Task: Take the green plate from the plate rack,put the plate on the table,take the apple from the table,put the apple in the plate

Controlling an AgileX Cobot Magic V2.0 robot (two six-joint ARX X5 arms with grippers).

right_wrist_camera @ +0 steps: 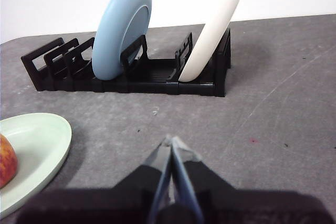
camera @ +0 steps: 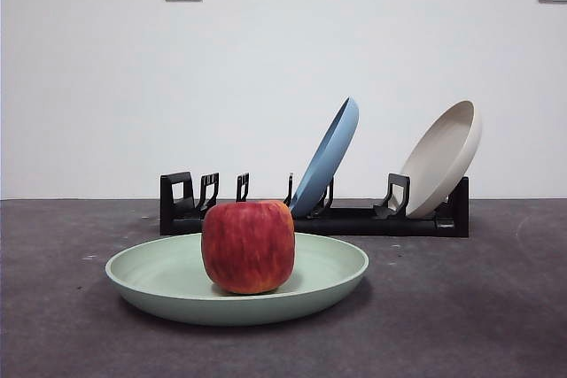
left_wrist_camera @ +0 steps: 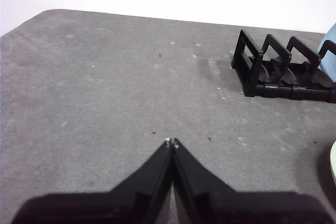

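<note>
Now apple (camera: 248, 246) upright in green plate (camera: 168, 276) on table (camera: 461, 307).

From my right wrist camera, the apple (right_wrist_camera: 5, 160) is cut off by the frame edge, only a red sliver showing off to one side of the shut jaws, and the green plate (right_wrist_camera: 37, 140) under it is cropped too. Ahead of those jaws, the beige plate (right_wrist_camera: 215, 30) runs out past the frame edge. On the left wrist camera, I get only a pale sliver of plate at the edge, and the far end of the plate rack (left_wrist_camera: 278, 74) is cut off, with a blue scrap there, probably the blue plate (left_wrist_camera: 331, 38). In the front view the apple (camera: 248, 245) hides part of the rack (camera: 354, 219).
</note>
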